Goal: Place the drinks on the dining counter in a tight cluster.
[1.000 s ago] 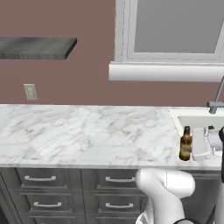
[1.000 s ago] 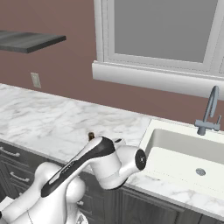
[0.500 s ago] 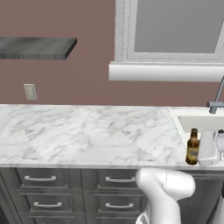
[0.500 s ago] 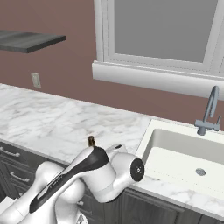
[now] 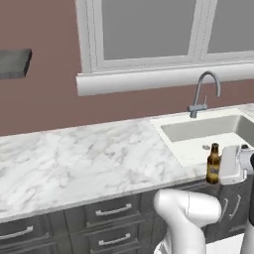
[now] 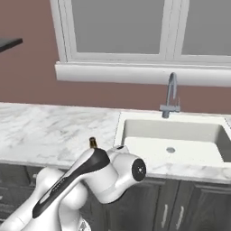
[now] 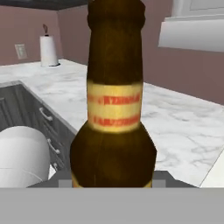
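A: Which step are we at?

B: Carrying. Gripper [image 7: 112, 183] is clamped on the beer bottle [image 5: 214, 163], upright, held just off the front edge of the wall surface [image 5: 74, 163], by the sink [image 5: 208, 131]. Its cap pokes up behind the arm in the right base view [image 6: 93, 142].

A: Next move?

B: Prob. drive the base round to the dining counter, keep the bottle upright, then set it down close to the other drinks.

A: Diff vs a sec ago?

B: Whole pic shifted in both base views, so the base moved; sink and faucet [image 5: 203, 94] now fully in frame. Grip unchanged, bottle's still beside the sink edge.
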